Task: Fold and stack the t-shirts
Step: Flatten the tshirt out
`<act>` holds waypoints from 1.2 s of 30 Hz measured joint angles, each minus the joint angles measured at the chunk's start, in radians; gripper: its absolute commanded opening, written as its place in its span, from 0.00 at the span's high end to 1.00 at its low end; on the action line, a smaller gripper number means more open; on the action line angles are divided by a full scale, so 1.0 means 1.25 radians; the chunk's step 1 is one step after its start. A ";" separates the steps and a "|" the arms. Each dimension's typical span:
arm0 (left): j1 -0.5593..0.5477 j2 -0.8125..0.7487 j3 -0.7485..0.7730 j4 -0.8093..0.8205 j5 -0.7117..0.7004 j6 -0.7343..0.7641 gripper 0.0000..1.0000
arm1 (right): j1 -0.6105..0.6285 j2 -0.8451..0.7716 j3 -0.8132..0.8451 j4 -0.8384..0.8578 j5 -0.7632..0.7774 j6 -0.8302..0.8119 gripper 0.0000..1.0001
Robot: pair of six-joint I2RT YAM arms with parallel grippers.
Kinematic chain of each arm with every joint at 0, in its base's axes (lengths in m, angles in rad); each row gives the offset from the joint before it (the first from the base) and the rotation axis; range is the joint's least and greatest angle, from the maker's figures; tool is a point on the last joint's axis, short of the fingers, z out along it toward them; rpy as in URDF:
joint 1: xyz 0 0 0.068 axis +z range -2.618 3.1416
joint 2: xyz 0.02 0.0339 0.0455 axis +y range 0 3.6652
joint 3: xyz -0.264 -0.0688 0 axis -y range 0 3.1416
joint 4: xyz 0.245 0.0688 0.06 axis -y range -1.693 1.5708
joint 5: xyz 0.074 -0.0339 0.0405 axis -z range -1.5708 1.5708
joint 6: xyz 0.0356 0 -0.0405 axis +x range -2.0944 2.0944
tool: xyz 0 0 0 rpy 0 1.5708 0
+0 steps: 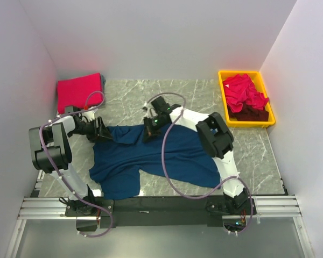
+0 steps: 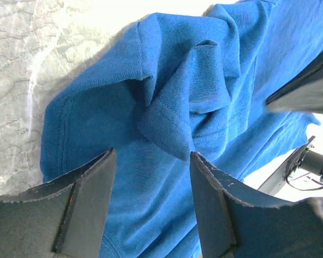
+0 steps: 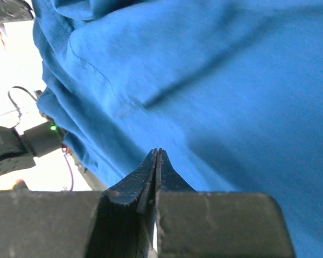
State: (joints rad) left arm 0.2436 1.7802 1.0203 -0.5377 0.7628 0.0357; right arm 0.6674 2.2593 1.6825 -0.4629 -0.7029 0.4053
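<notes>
Black-fingered left gripper (image 2: pixel 152 157) spread wide, tips set either side of a puckered fold in the navy t-shirt (image 2: pixel 167 80), not closed on it. Pale marbled surface visible past the cloth's edge on that side. From the overhead view, this gripper low at the shirt's far left corner, beside a sleeve.

Right gripper (image 3: pixel 158 155) pressed tight together, tips meeting in a thin seam, blurred blue cloth filling the view just beyond. Cloth caught between the tips or not: impossible to tell. From overhead, this gripper on the shirt's far edge near its middle, not far from the left one.

Navy t-shirt unfolded and rumpled across the middle of the grey marbled tabletop (image 1: pixel 199 97), between the two arms, hem toward the right, a sleeve toward the arm bases.

At the far left corner, a folded red-pink t-shirt (image 1: pixel 78 91) lying flat, apart from the navy one. At the far right, a yellow bin (image 1: pixel 222 99) against the wall, holding crumpled red-pink t-shirts (image 1: pixel 245 91) heaped toward its far end and a dark maroon t-shirt (image 1: pixel 253 114) at its near end.
</notes>
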 measured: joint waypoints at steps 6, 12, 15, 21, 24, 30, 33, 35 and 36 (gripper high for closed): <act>0.000 0.000 0.000 0.002 0.000 -0.003 0.36 | -0.046 -0.035 -0.018 0.029 -0.018 0.042 0.35; 0.000 -0.012 -0.003 0.002 -0.001 -0.002 0.36 | 0.011 -0.034 -0.016 0.067 -0.020 0.092 0.27; 0.000 -0.024 -0.004 0.001 -0.001 -0.002 0.35 | 0.038 -0.020 0.004 0.066 -0.016 0.110 0.27; 0.000 -0.030 -0.013 0.002 0.000 -0.002 0.35 | 0.050 0.037 0.052 0.070 -0.015 0.139 0.28; 0.000 -0.030 -0.015 -0.003 0.000 -0.002 0.34 | 0.049 0.065 0.069 0.070 -0.023 0.156 0.28; 0.000 -0.034 -0.016 -0.003 0.000 -0.002 0.35 | 0.048 0.083 0.091 0.077 -0.031 0.173 0.63; 0.000 -0.041 -0.016 -0.002 0.000 -0.002 0.36 | 0.047 0.082 0.090 0.079 -0.034 0.167 0.92; 0.000 -0.043 -0.017 0.000 0.000 -0.002 0.37 | 0.042 0.076 0.080 0.078 -0.035 0.163 1.00; 0.000 -0.045 -0.019 0.000 -0.001 -0.002 0.37 | 0.040 0.067 0.067 0.075 -0.037 0.158 1.00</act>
State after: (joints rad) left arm 0.2436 1.7245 0.9966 -0.5377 0.7620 0.0326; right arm 0.7170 2.3428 1.7657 -0.3687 -0.7486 0.6033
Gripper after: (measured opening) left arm 0.634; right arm 0.032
